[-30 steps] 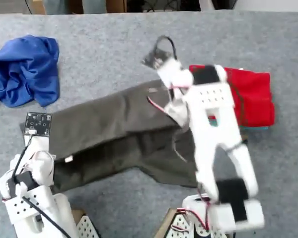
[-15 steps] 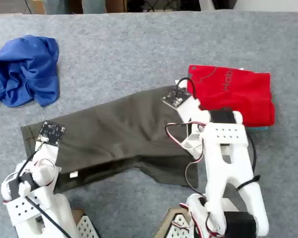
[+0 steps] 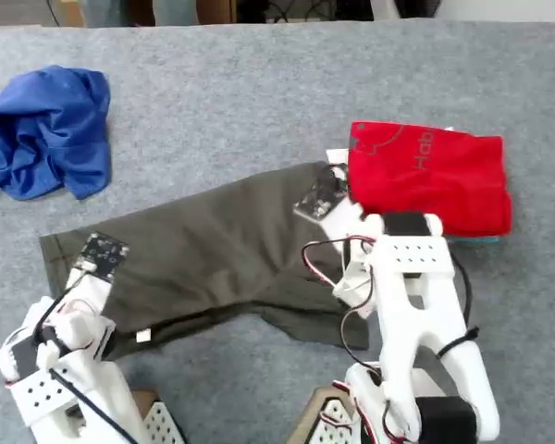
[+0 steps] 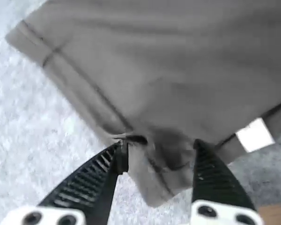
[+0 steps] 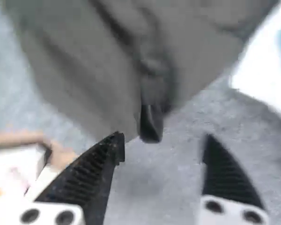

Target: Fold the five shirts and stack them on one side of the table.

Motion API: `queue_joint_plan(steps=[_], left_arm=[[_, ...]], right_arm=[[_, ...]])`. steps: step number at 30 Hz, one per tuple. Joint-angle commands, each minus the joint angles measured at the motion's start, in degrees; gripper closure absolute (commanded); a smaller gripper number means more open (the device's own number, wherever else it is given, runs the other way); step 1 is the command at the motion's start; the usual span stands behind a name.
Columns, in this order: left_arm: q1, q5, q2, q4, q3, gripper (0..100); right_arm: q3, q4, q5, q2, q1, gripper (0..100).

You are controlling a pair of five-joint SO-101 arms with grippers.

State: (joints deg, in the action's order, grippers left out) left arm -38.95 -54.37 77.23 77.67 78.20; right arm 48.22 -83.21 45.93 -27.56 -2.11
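Olive shirt [image 3: 213, 250] lies spread across the near middle of the grey table [image 3: 259, 83]. Its right end is partly hidden under the right arm and lies just beside the folded red shirt [image 3: 430, 176]. The left gripper [image 4: 159, 150] stands open, fingers straddling a bunched hem corner without pinching it, near a white tag [image 4: 255, 135] too blurred to read. The right gripper [image 5: 164, 140], jaws wide and empty, hangs just off the shirt's edge. The red shirt's print is illegible; a teal sliver [image 3: 476, 239] beneath may be another shirt.
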Motion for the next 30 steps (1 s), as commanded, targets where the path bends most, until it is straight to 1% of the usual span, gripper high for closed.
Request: queue_joint_plan(steps=[1,2,4,6,7,8,9,11,12,13,16,18,20,21,23,26,30], left_arm=[[-6.11,-1.58,0.09,1.93,-12.62,74],[-7.78,-1.41,0.09,1.93,-14.81,75],[-9.45,-1.23,-0.35,1.85,-19.03,84],[-8.92,-1.14,-0.44,1.85,-21.76,97],[-7.78,-1.14,-0.44,2.02,-22.46,98],[-6.99,-0.26,-0.44,2.02,-22.81,95],[-5.85,1.85,-0.53,1.76,-23.08,95],[-2.07,7.65,-1.14,-0.62,-22.64,98],[0.04,11.16,-2.11,-2.37,-22.11,97],[2.15,15.12,-3.69,-4.22,-21.67,97],[6.46,27.16,-11.52,-11.69,-20.88,97],[6.99,34.11,-18.37,-17.32,-20.97,97],[7.08,38.95,-25.41,-22.77,-21.41,97],[7.08,40.35,-28.84,-24.97,-21.85,97],[7.08,40.62,-34.64,-27.25,-22.64,97],[6.99,40.62,-42.02,-27.43,-25.19,97],[6.64,40.62,-47.65,-27.43,-26.59,97]], right_arm=[[-8.48,-3.34,0.97,-1.54,-0.97,67.1],[-10.59,-3.87,0.09,-1.27,-0.97,70.1],[-14.99,-4.48,-3.43,-1.1,-2.37,81.2],[-17.63,-4.13,-8.62,-1.1,-5.27,96.9],[-18.15,-3.16,-10.9,-0.92,-7.38,98.7],[-18.15,-2.2,-12.92,-0.4,-9.67,95.0],[-17.71,-0.88,-14.95,0.66,-12.13,93.6],[-16.75,3.16,-18.11,4.62,-16.97,95.6],[-16.66,5.98,-19.6,7.34,-18.64,98.2],[-16.66,9.14,-21.1,10.33,-19.69,98.6],[-17.01,18.81,-25.93,19.56,-20.22,98.4],[-18.51,22.15,-28.75,24.84,-20.31,98.4],[-20.18,23.65,-30.77,29.14,-20.4,98.4],[-20.88,23.65,-31.38,30.73,-20.48,98.4],[-21.67,22.07,-31.47,32.48,-20.84,98.4],[-20.7,18.29,-31.47,32.22,-22.51,98.4],[-16.92,12.75,-31.47,28.44,-24.62,98.4]])
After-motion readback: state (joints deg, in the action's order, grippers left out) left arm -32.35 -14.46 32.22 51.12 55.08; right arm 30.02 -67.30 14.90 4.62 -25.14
